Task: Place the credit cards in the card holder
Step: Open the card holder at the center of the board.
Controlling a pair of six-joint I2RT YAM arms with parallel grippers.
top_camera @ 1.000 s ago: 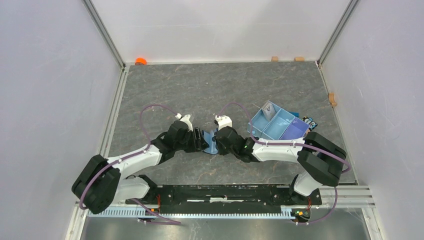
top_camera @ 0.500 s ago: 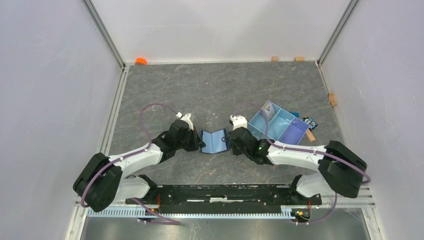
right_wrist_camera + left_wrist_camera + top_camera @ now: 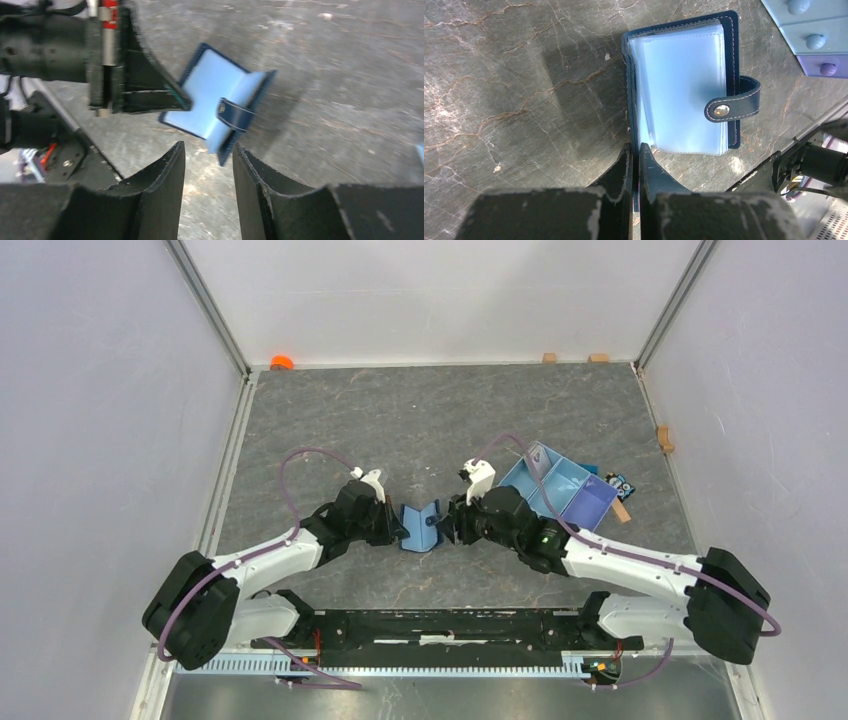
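The card holder (image 3: 420,526) is a navy wallet with pale blue pockets, half open in a V on the table between my two grippers. My left gripper (image 3: 400,529) is shut on the edge of its left cover; in the left wrist view the dark cover edge runs between the jaws of this gripper (image 3: 635,148), and the card holder (image 3: 684,85) shows its snap strap. My right gripper (image 3: 207,148) stands open just short of the card holder's (image 3: 215,95) right flap, with nothing between its fingers. A pale flat piece, probably one of the credit cards (image 3: 540,457), leans in the tray's far compartment.
The light-blue and purple tray (image 3: 585,502) sits right of the right gripper (image 3: 452,524), with small coloured blocks (image 3: 620,485) beside it. An orange object (image 3: 282,362) and wooden blocks (image 3: 549,357) lie along the back wall. Another block (image 3: 664,438) lies by the right wall.
My right gripper has opened, let go of the holder's right flap and risen. My left gripper closed on the left cover. The holder went from spread flat to half folded.
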